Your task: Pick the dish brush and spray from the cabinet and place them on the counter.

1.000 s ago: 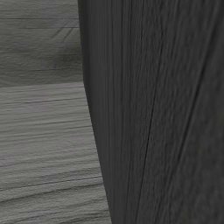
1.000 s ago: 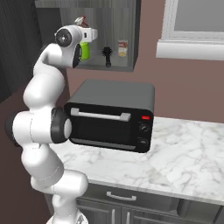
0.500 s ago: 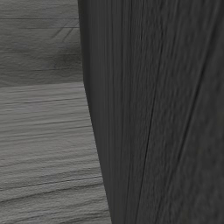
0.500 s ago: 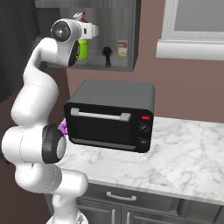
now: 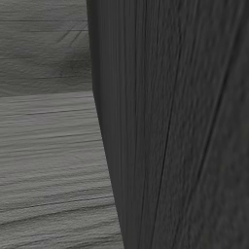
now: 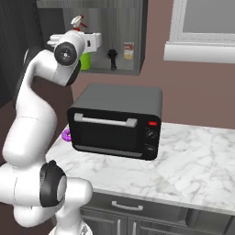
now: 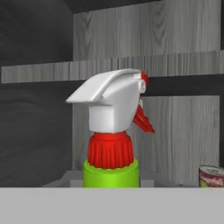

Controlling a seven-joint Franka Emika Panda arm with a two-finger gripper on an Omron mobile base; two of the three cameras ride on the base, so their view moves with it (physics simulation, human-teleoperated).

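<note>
We see the spray [image 7: 114,131] held in the gripper at the open cabinet [image 6: 133,41], white head, red collar and trigger, green body (no label readable). The dish brush [image 6: 112,57] stands just beside it on the shelf, then a can [image 7: 211,176] whose writing blurs. The gripper's [image 6: 94,41] jaw state we cannot tell.

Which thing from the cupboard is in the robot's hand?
The green spray bottle with the white and red top; the black dish brush and the can stand farther right.
</note>
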